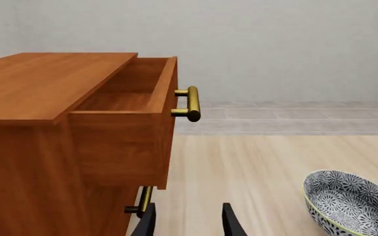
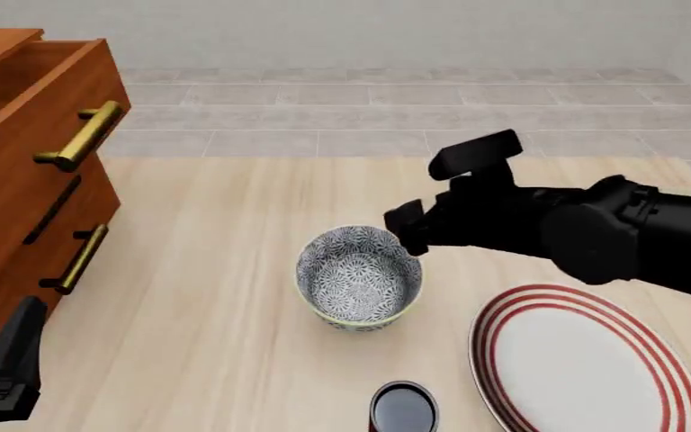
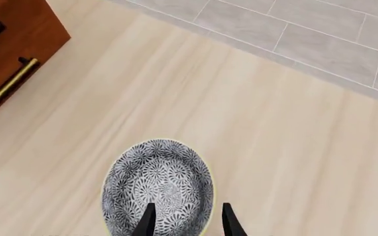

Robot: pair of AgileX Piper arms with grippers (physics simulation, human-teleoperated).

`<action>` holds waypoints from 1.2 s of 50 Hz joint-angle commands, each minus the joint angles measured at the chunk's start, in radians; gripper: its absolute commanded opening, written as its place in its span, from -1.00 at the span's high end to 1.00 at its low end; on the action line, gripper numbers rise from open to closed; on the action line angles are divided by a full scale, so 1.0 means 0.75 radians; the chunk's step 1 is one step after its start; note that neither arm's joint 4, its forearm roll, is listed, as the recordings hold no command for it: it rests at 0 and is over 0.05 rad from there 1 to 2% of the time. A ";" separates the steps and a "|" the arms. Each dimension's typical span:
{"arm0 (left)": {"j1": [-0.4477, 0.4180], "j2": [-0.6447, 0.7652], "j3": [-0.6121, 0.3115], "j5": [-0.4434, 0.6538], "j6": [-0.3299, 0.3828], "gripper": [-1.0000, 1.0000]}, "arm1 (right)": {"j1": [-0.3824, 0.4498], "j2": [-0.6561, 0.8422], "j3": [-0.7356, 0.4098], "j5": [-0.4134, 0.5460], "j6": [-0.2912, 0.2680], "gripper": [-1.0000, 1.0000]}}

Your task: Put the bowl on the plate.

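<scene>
One bowl (image 2: 360, 277) stands upright on the surface (image 2: 226, 270), apart from one plate (image 2: 586, 355). Right claw (image 3: 187, 220) open, straddling the bowl's rim. Left claw (image 1: 187, 220) open, holding nothing.

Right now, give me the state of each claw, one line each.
Left claw: open, holding nothing, away from the bowl.
Right claw: open, holding nothing, fingers straddling the bowl's rim.
</scene>
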 commanded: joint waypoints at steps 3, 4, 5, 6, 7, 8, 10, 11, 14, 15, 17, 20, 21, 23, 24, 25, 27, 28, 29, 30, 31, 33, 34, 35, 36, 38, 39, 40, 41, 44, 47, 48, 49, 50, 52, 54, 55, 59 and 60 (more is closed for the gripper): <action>0.000 0.000 0.000 0.000 0.000 -1.00 | -0.007 0.152 -0.050 0.000 -0.006 -1.00; 0.000 0.000 0.000 0.000 0.000 -1.00 | -0.007 0.165 -0.051 -0.007 0.000 -1.00; 0.000 0.000 0.000 0.000 0.000 -1.00 | -0.011 0.171 -0.052 -0.010 -0.001 -1.00; 0.000 0.000 0.000 0.000 0.000 -1.00 | -0.014 0.179 -0.052 -0.015 -0.004 -1.00; 0.000 0.000 0.000 0.000 0.000 -1.00 | -0.018 0.186 -0.053 -0.018 -0.004 -1.00; 0.000 0.000 0.000 0.000 0.000 -1.00 | -0.018 0.186 -0.053 -0.018 -0.004 -1.00; 0.000 0.000 0.000 0.000 0.000 -1.00 | -0.036 0.204 -0.060 -0.018 -0.020 -1.00; 0.000 0.000 0.000 0.000 0.000 -1.00 | -0.043 0.210 -0.063 -0.019 -0.026 -1.00; 0.000 0.000 0.000 0.000 0.000 -1.00 | -0.064 0.227 -0.073 -0.018 -0.032 -1.00; 0.000 0.000 0.000 0.000 0.000 -1.00 | -0.072 0.233 -0.075 -0.018 -0.039 -1.00; 0.000 0.000 0.000 0.000 0.000 -1.00 | -0.088 0.247 -0.083 -0.018 -0.049 -1.00; 0.000 0.000 0.000 0.000 0.000 -1.00 | -0.089 0.253 -0.086 -0.018 -0.048 -1.00; 0.000 0.000 0.000 0.000 0.000 -1.00 | -0.088 0.256 -0.085 -0.020 -0.046 -1.00; 0.000 0.000 0.000 0.000 0.000 -1.00 | -0.087 0.258 -0.080 -0.025 -0.044 -1.00; 0.000 0.000 0.000 0.000 0.000 -1.00 | -0.086 0.261 -0.077 -0.028 -0.041 -1.00; 0.000 0.000 0.000 0.000 0.000 -1.00 | -0.085 0.267 -0.072 -0.035 -0.039 -1.00; 0.000 0.000 0.000 0.000 0.000 -1.00 | -0.079 0.271 -0.063 -0.045 -0.029 -1.00; 0.000 0.000 0.000 0.000 0.000 -1.00 | -0.076 0.277 -0.056 -0.054 -0.026 -1.00; 0.000 0.000 0.000 0.000 0.000 -1.00 | -0.073 0.281 -0.052 -0.059 -0.020 -1.00; 0.000 0.000 0.000 0.000 0.000 -1.00 | -0.072 0.286 -0.049 -0.064 -0.016 -1.00; 0.000 0.000 0.000 0.000 0.000 -1.00 | -0.069 0.292 -0.044 -0.072 -0.009 -1.00; 0.000 0.000 0.000 0.000 0.000 -1.00 | -0.070 0.294 -0.041 -0.076 -0.009 -1.00; 0.000 0.000 0.000 0.000 0.000 -1.00 | -0.071 0.300 -0.037 -0.082 -0.005 -1.00; 0.000 0.000 0.000 0.000 0.000 -1.00 | -0.074 0.312 -0.027 -0.095 -0.002 -1.00; 0.000 0.000 0.000 0.000 0.000 -1.00 | -0.074 0.312 -0.027 -0.095 -0.002 -1.00; 0.000 0.000 0.000 0.000 0.000 -1.00 | -0.082 0.322 -0.015 -0.109 0.000 -1.00; 0.000 0.000 0.000 0.000 0.000 -1.00 | -0.085 0.327 -0.009 -0.115 0.004 -1.00; 0.000 0.000 0.000 0.000 0.000 -1.00 | -0.085 0.327 -0.009 -0.115 0.004 -1.00; 0.000 0.000 0.000 0.000 0.000 -1.00 | -0.082 0.327 0.003 -0.127 0.012 -1.00; 0.000 0.000 0.000 0.000 0.000 -1.00 | -0.079 0.332 0.014 -0.139 0.020 -1.00; 0.000 0.000 0.000 0.000 0.000 -1.00 | -0.078 0.339 0.024 -0.151 0.024 -1.00; 0.000 0.000 0.000 0.000 0.000 -1.00 | -0.080 0.344 0.030 -0.157 0.025 -1.00; 0.000 0.000 0.000 0.000 0.000 -1.00 | -0.084 0.347 0.032 -0.160 0.023 -1.00; 0.000 0.000 0.000 0.000 0.000 -1.00 | -0.084 0.348 0.035 -0.163 0.022 -1.00; 0.000 0.000 0.000 0.000 0.000 -1.00 | -0.085 0.349 0.038 -0.165 0.022 -1.00; 0.000 0.000 0.000 0.000 0.000 -1.00 | -0.086 0.350 0.040 -0.166 0.021 -1.00; 0.000 0.000 0.000 0.000 0.000 -1.00 | -0.086 0.352 0.040 -0.166 0.023 -1.00; 0.000 0.000 0.000 0.000 0.000 -1.00 | -0.094 0.368 0.048 -0.183 0.020 -1.00; 0.000 0.000 0.000 0.000 0.000 -1.00 | -0.093 0.370 0.050 -0.186 0.022 -1.00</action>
